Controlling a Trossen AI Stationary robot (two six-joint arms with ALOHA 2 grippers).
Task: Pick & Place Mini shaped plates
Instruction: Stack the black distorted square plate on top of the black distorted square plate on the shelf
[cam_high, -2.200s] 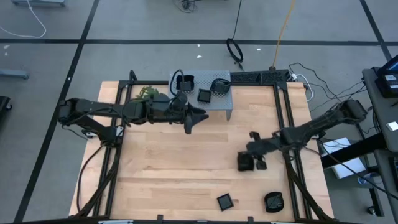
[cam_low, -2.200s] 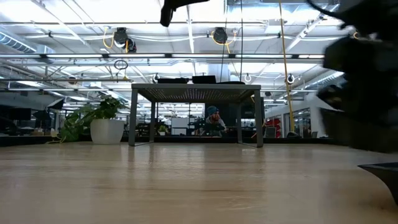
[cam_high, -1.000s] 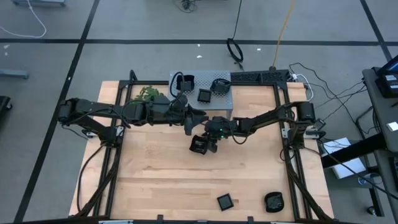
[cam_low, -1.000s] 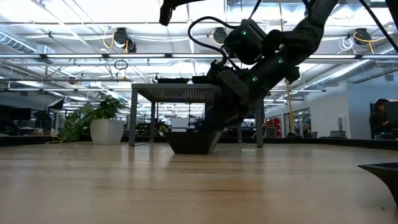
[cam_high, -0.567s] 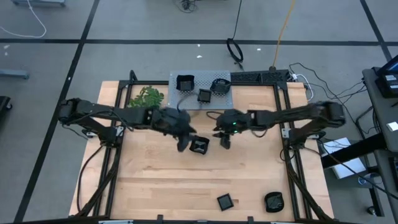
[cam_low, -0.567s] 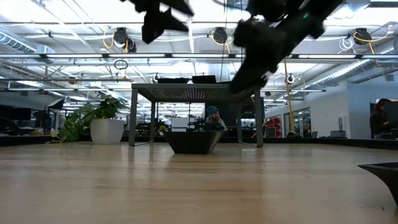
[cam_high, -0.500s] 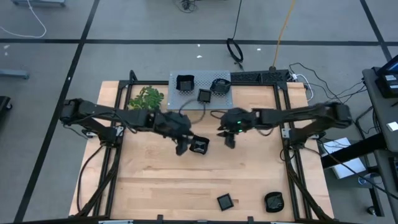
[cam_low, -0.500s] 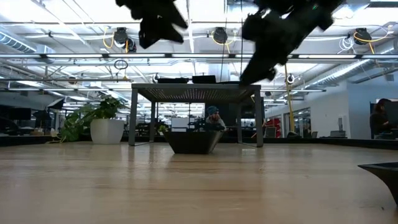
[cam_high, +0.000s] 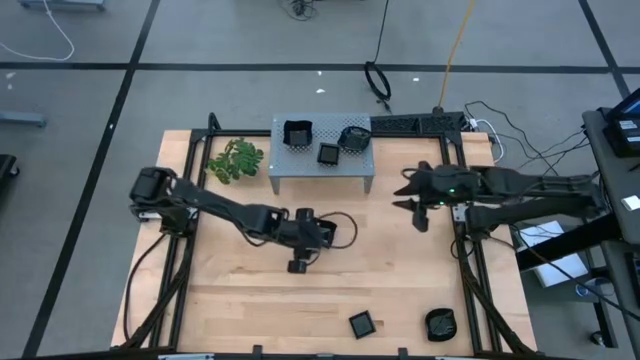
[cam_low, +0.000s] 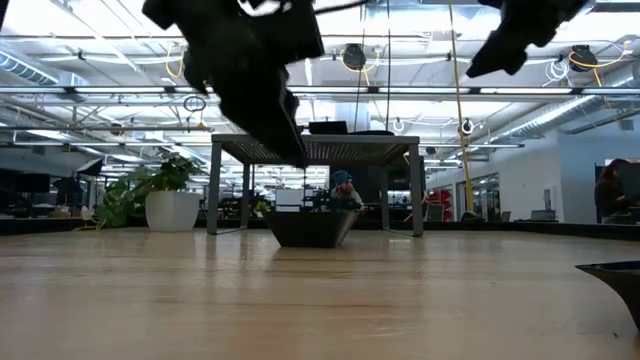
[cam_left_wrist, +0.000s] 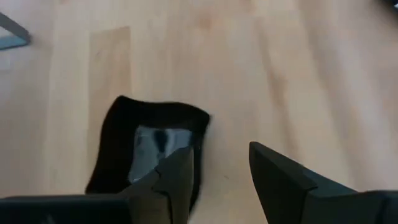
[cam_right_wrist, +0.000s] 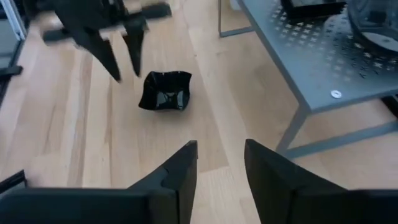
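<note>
Low view, near to far: one mini plate's rim (cam_low: 612, 272) at the worktop (cam_high: 240, 300) front edge, another by it (cam_high: 361, 323) — both unpicked. Mid-worktop, a square-rimmed mini plate (cam_left_wrist: 149, 149) sits free; left end effector (cam_left_wrist: 221, 171) hovers over it, fingers apart, both still above the rim — likely lining up a rim pinch. Right end effector (cam_high: 419, 212) is off to the side, fingers apart and empty, clear of the left arm. Farthest, three plates (cam_high: 328, 154) on the grey stand (cam_high: 300, 165).

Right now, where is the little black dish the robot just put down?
In the high view, the square black dish sits mid-table, in front of the grey perforated stand, with the left gripper hovering beside it.
</note>
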